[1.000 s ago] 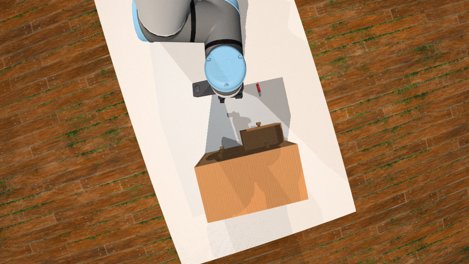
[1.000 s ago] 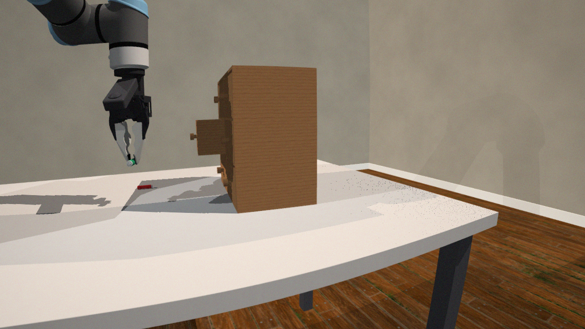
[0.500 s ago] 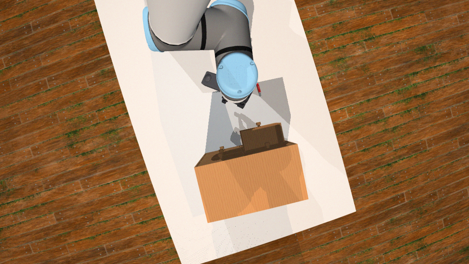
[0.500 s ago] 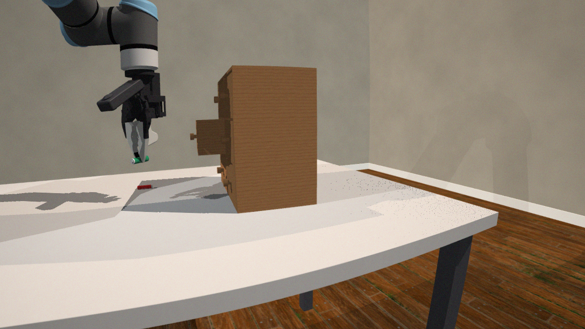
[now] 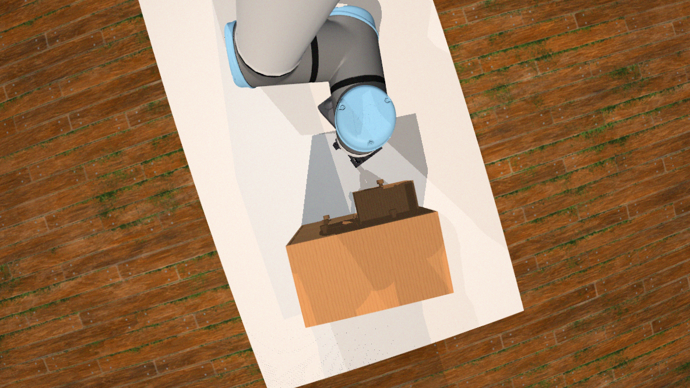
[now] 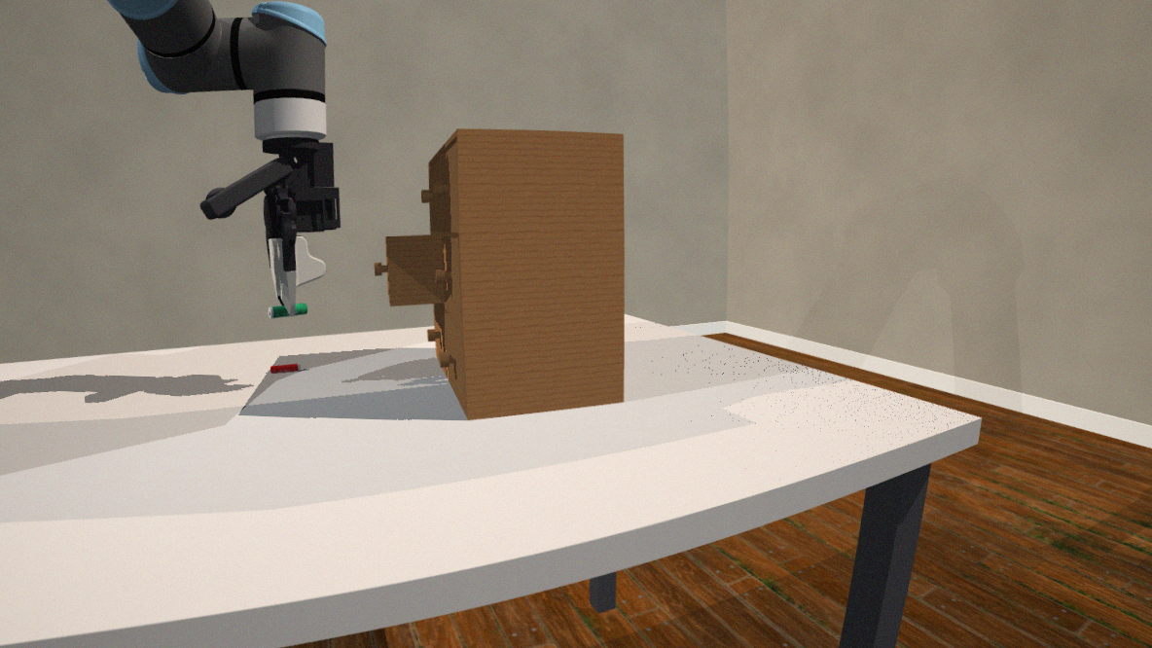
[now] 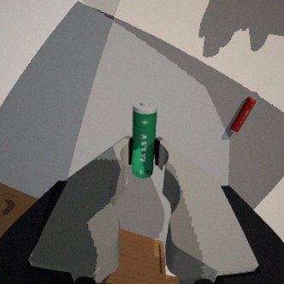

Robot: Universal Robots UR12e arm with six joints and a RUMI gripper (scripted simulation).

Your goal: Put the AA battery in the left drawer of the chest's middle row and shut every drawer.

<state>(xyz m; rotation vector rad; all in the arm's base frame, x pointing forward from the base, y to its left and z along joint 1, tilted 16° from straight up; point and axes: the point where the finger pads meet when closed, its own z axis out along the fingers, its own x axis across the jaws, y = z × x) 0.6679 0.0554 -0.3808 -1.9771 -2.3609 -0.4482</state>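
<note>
Fingers clamp the green battery [image 7: 144, 139] around its lower half, so most of its length sticks out past the tips with the silver cap end foremost. In the exterior view the gripper [image 6: 283, 305] hangs pointing down above the tabletop [image 6: 563, 450], with the battery [image 6: 288, 309] lying roughly level at the tips, well above the surface. It sits in front of the chest [image 6: 535, 266], near the drawer fronts but apart from them. One drawer [image 6: 412, 270] of the middle row stands pulled partway out, its knob facing the arm; from above, this open drawer [image 5: 383, 200] shows as a dark box jutting from the chest's front, with the wrist just beyond it. A small red cylinder [image 6: 283, 368] lies on the tabletop below and beside the gripper, in the chest's shadow; the wrist view shows it [image 7: 243, 114] off to one side of the battery.
</note>
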